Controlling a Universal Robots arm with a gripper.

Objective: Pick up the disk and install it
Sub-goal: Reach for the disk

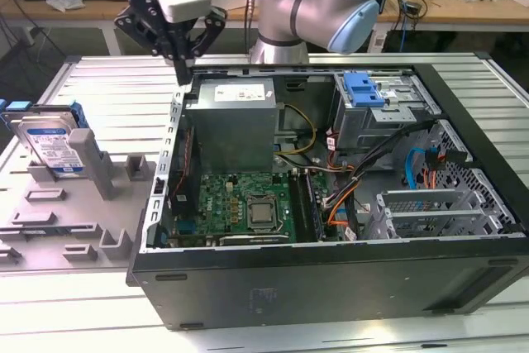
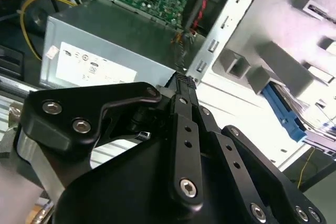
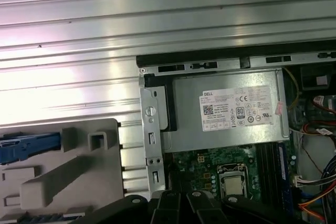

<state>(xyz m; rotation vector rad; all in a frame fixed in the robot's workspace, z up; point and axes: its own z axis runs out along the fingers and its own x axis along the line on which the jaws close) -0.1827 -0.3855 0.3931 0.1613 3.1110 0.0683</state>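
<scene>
- I saw the pincer (image 1: pixel 183 71) pressed together and empty, hanging over a corner of the case (image 1: pixel 331 287), beside the power supply (image 1: pixel 231 126).
- The disk (image 1: pixel 51 148) stood on edge in a holder (image 1: pixel 99 169) on the desk (image 1: pixel 107 80), well apart from the pincer. I judged this left its faces free for gripping.

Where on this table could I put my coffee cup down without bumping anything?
The ribbed table is bare behind the grey holder that carries the disk, and along a strip before the computer case. Inside the case it is crowded with circuit board and cables.
</scene>
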